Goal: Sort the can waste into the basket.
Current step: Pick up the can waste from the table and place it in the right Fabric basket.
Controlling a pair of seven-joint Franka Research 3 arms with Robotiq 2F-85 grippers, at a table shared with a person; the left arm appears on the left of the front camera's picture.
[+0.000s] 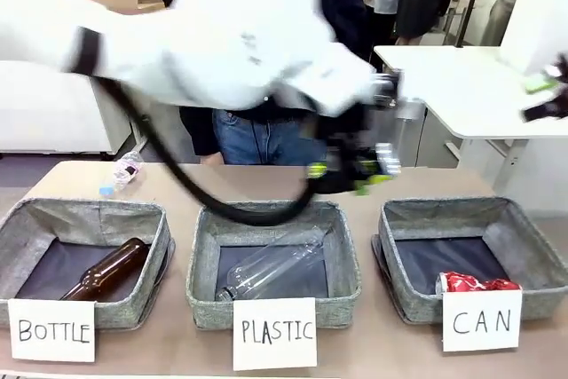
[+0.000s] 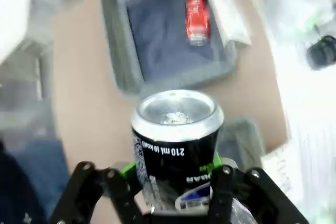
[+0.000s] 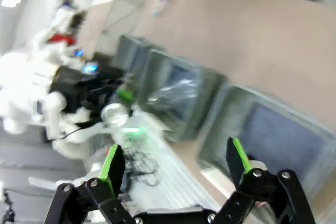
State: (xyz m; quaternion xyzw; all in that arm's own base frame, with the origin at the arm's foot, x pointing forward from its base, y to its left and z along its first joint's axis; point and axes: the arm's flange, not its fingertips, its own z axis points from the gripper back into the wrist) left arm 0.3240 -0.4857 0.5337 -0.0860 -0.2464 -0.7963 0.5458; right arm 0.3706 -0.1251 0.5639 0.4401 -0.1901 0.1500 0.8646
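The black-and-silver can point(image 2: 176, 145) stands upright between the green pads of my left gripper point(image 2: 173, 182), which is shut on it. In the front view this gripper point(image 1: 355, 175) holds the can point(image 1: 387, 159) in the air behind the gap between the middle and right baskets. The crushed red can point(image 1: 475, 283) lies inside the grey basket point(image 1: 532, 228) behind the "CAN" card point(image 1: 482, 319); the left wrist view shows the red can point(image 2: 196, 10) on the basket's dark floor point(image 2: 157, 40). My right gripper point(image 3: 176, 163) is open, held high at the far right point(image 1: 548, 93).
The middle basket point(image 1: 200, 255), marked "PLASTIC", holds a clear bottle point(image 1: 271, 268). The left one point(image 1: 27, 219), marked "BOTTLE", holds a brown glass bottle point(image 1: 106, 271). Another clear bottle point(image 1: 124, 170) lies on the table behind it. A person stands at the far side.
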